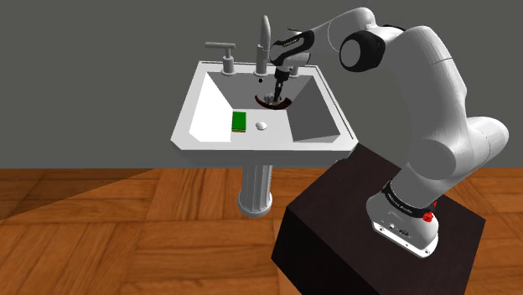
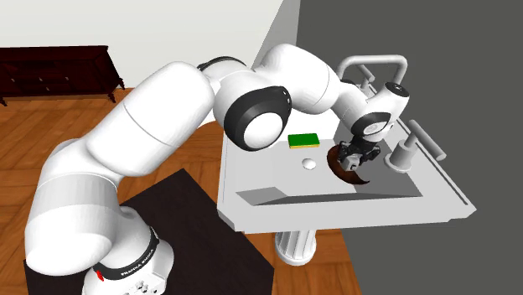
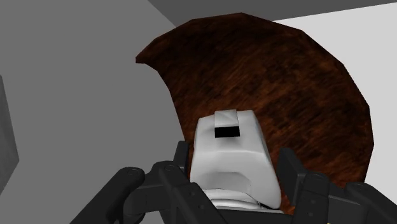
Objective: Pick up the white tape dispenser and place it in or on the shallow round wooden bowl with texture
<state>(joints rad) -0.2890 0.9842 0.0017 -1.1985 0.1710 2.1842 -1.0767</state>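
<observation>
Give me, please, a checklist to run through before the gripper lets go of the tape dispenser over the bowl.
1. Grip: the gripper clasps the white tape dispenser between both fingers. Ok.
2. Target below: in the wrist view the dark brown bowl lies right beyond the dispenser. Ok.
3. Drop height: whether the dispenser already touches the bowl. Cannot tell.
4. Bowl free: the part of it in view holds nothing. Ok.
5. Bowl's seat: it lies in the sink near the back wall; whether it lies flat. Cannot tell.
6. Neighbours: the green block lies apart from the bowl. Ok.
</observation>
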